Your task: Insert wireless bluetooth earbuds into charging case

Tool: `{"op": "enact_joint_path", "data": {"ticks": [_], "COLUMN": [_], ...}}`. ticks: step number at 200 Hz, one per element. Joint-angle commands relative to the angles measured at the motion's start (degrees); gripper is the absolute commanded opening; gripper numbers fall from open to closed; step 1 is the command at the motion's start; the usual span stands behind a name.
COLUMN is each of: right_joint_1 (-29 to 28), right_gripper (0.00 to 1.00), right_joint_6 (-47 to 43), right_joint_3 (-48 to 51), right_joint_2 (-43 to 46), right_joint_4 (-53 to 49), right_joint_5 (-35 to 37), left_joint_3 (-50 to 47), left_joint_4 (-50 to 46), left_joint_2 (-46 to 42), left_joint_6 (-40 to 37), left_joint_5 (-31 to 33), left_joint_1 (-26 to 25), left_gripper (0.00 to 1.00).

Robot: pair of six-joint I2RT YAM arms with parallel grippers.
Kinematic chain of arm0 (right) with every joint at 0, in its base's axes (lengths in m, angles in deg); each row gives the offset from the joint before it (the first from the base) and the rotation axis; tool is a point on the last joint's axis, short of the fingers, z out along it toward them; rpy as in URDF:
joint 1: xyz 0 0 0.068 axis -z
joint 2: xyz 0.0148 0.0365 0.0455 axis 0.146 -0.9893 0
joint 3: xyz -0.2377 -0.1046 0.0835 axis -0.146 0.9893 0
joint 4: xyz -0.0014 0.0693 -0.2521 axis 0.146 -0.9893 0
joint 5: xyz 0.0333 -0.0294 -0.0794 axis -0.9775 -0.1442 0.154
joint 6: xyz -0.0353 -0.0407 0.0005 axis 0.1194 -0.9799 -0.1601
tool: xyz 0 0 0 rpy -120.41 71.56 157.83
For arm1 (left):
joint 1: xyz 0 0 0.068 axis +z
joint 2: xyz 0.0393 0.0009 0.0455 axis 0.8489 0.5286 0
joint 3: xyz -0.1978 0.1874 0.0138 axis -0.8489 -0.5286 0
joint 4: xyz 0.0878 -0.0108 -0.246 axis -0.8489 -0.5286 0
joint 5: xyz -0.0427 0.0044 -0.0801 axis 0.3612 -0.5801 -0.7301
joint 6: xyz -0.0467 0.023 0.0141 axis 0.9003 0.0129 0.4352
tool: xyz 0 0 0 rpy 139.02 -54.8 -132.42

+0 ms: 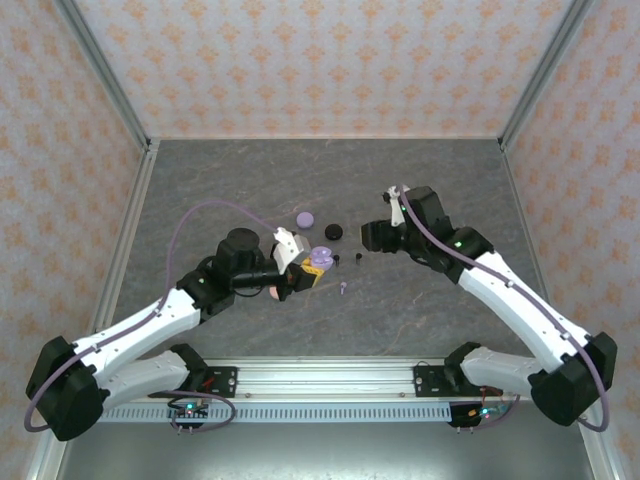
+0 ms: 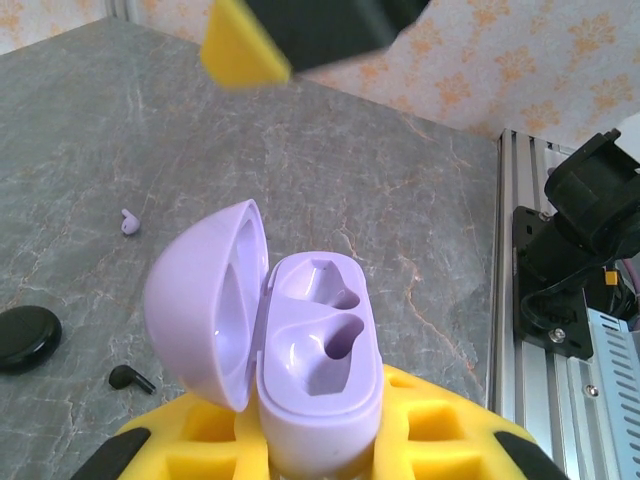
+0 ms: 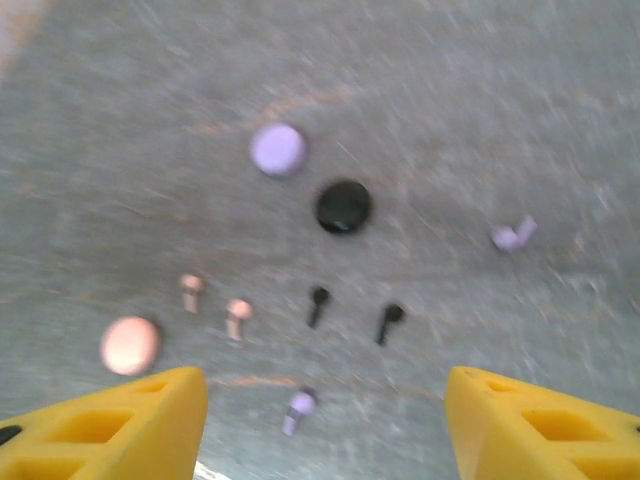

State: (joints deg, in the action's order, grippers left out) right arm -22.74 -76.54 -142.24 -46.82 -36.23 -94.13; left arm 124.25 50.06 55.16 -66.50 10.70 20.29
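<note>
Right now the left claw is clamping the base of the open lilac case btwn its yellow pads — lid tipped back, both sockets looking empty. The right claw is hanging over the table w/ jaws spread wide, gripping nothing.

Buds are lying loose on the table below it. One lilac earbud is sitting just under the claw and a second lilac earbud off to the side. Two black earbuds are lying side by side, and two pinkish earbuds near a pink case. A closed lilac case and a black case are sitting further out.

Handling, as a guess: the buds are looking tiny, light, hard and glossy — prob. slippery, apt to squirt out or roll. Best hold is likely across the rounded head w/ a gentle squeeze, leaving the stem free and pointing down for a socket.
</note>
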Motion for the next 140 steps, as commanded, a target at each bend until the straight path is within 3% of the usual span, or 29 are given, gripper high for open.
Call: {"op": "enact_joint_path", "data": {"ticks": [1, 20, 59, 140], "right_joint_1": [4.11, 6.43, 10.49, 11.61], "right_gripper": [0.63, 0.57, 0.57, 0.56], "right_joint_6": [-0.41, -3.2, -6.84, -10.11], "right_joint_3": [2.1, 1.28, -3.75, -22.21], "right_joint_2": [-4.08, -9.95, -23.63, -48.68], "right_joint_4": [-1.28, -0.44, 4.15, 4.95], "right_joint_5": [-0.87, -1.24, -5.48, -5.84], "left_joint_3": [-0.17, -0.26, -0.26, -0.61], "left_joint_4": [1.77, 1.56, 1.33, 1.31], "left_joint_2": [-1.87, -2.33, -2.87, -3.29], "left_joint_6": [0.05, 0.05, 0.19, 0.44], "left_joint_5": [1.25, 1.43, 1.59, 1.89], "left_joint_1": [-0.43, -0.43, -0.44, -0.41], "left_gripper": [0.05, 0.05, 0.05, 0.05]}}
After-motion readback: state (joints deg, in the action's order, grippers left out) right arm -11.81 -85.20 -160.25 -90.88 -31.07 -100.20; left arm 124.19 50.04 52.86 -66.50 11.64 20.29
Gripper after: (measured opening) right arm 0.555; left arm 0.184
